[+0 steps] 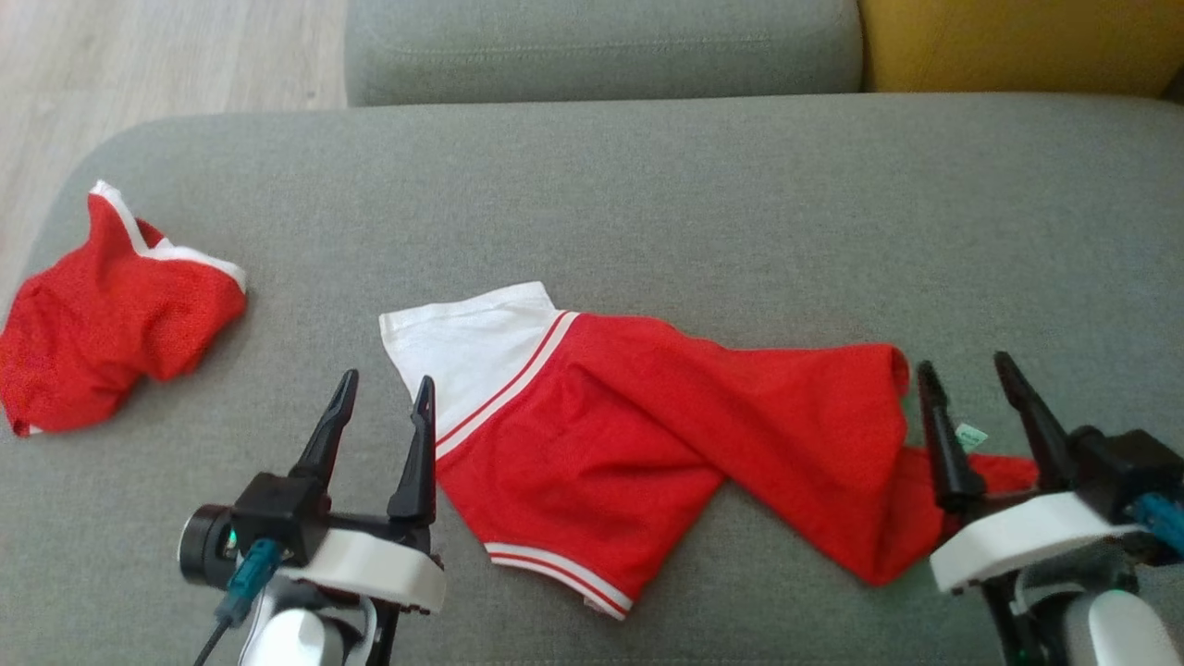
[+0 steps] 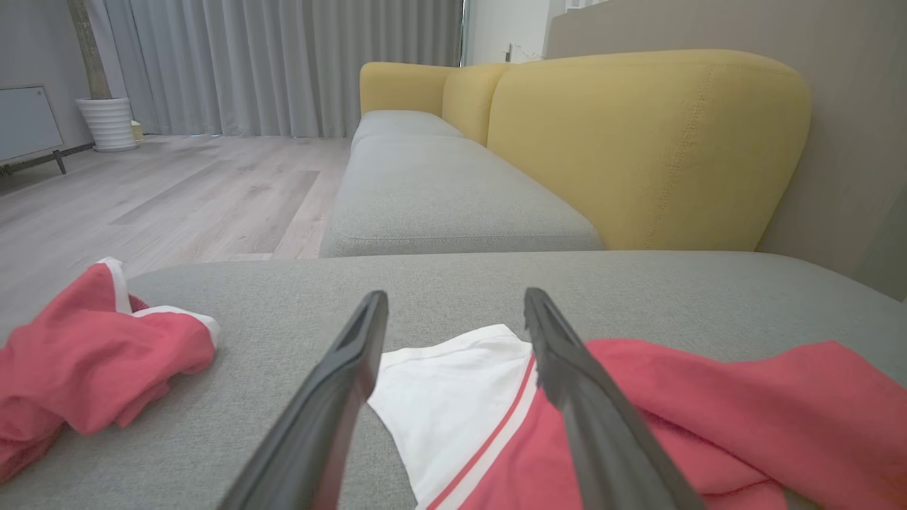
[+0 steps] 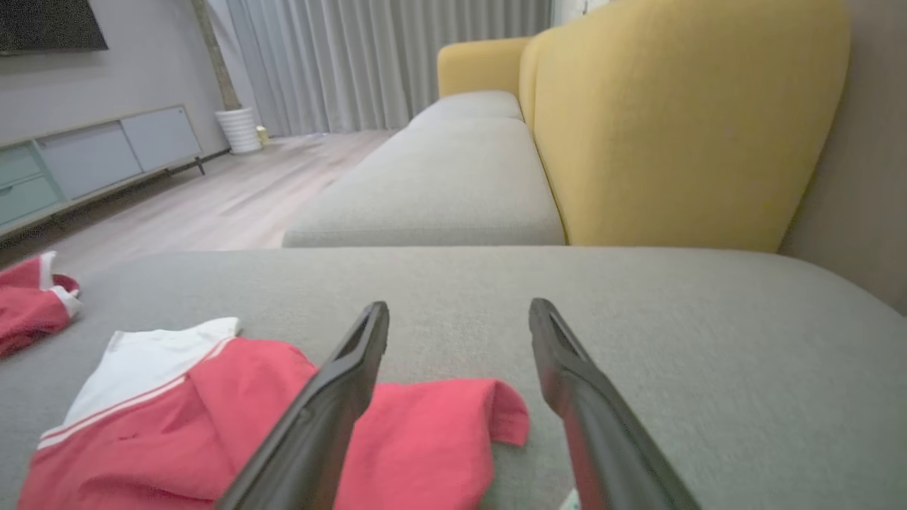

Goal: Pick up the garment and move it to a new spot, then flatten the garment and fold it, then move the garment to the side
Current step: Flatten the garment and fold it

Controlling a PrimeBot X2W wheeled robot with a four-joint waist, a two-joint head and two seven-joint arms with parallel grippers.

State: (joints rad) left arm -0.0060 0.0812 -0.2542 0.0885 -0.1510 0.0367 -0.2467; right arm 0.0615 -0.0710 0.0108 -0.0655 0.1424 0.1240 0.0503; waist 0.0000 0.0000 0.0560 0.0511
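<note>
While 2 pincers (image 1: 388, 379) (image 1: 964, 363) gape, 2 garments (image 1: 647, 435) (image 1: 111, 314), poss. shorts, lie apart.

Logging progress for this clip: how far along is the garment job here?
Done: nothing clearly; whether the red-and-white garment was relocated can't be told. It lies stretched across the grey cushion, twisted, wrinkled and unfolded. In hand: nothing held; the left gripper stands open by its white end, the right gripper open at the opposite end. Remaining: flattening, folding, moving aside. A second red garment sits bunched at the cushion's left.
</note>
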